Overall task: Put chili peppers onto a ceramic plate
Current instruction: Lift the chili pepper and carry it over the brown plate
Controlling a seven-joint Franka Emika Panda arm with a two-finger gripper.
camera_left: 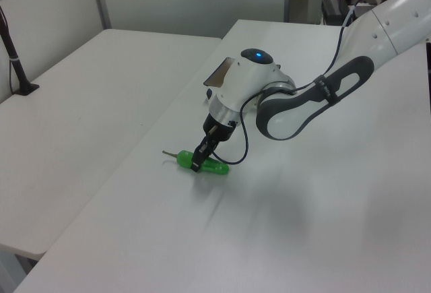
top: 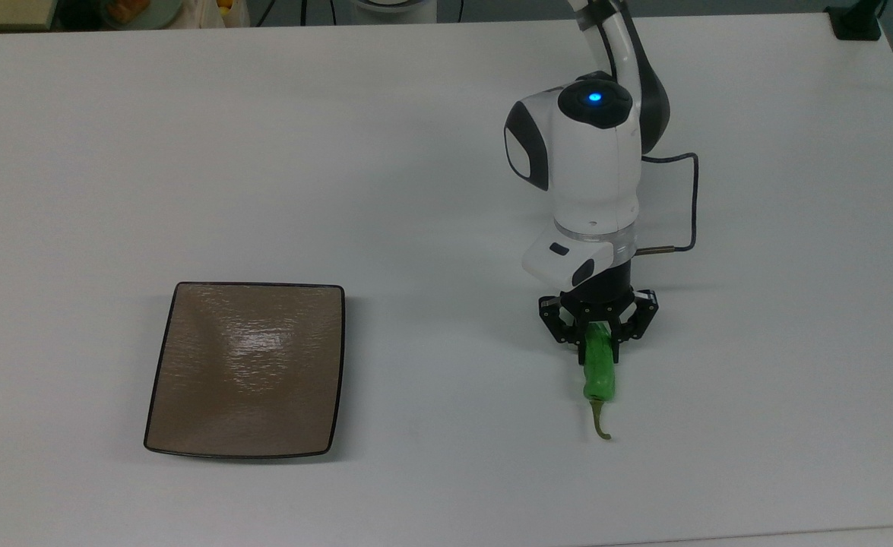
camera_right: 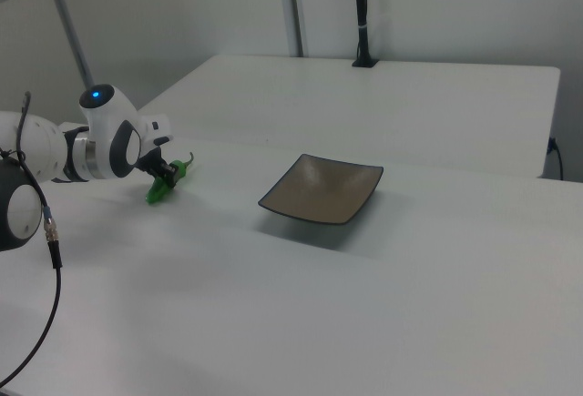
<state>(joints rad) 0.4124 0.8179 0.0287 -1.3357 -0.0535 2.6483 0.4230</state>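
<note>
The green chili pepper (top: 599,374) lies on the white table, its olive stem toward the top view's bottom. My gripper (top: 600,348) reaches down over the pepper's blunt end, and its black fingers press both sides of the pepper, shut on it. In the left view the gripper (camera_left: 196,165) clamps the chili pepper (camera_left: 214,166) near its middle, low on the table. The right view has the chili pepper (camera_right: 158,192) under the gripper (camera_right: 168,177). The square brown ceramic plate (top: 248,372) sits far off at the top view's left, and the ceramic plate (camera_right: 323,188) holds nothing.
A black cable (top: 691,205) loops from the wrist on the top view's right. A black post base (top: 856,23) stands at the far right corner. A second white table (camera_left: 81,98) adjoins on the left view's left.
</note>
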